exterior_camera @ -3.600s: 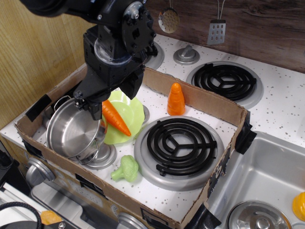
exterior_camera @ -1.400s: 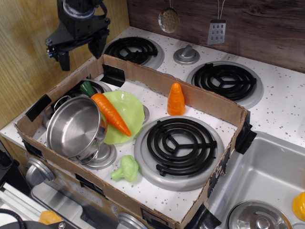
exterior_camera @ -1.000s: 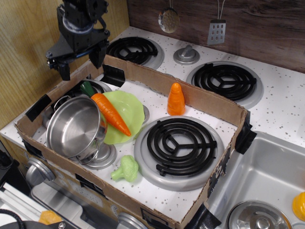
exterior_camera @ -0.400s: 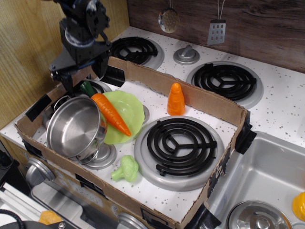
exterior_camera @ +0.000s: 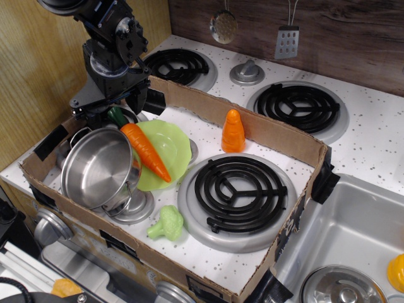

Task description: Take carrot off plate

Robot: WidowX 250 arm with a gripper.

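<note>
carrot [exterior_camera: 144, 149] on plate [exterior_camera: 173, 146] — unlabelled

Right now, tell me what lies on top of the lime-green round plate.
The long orange toy carrot lies diagonally across the lime-green round plastic plate, its green stem end past the rim beneath the open black pincer. The shiny steel pot covers the plate's left edge.
</note>
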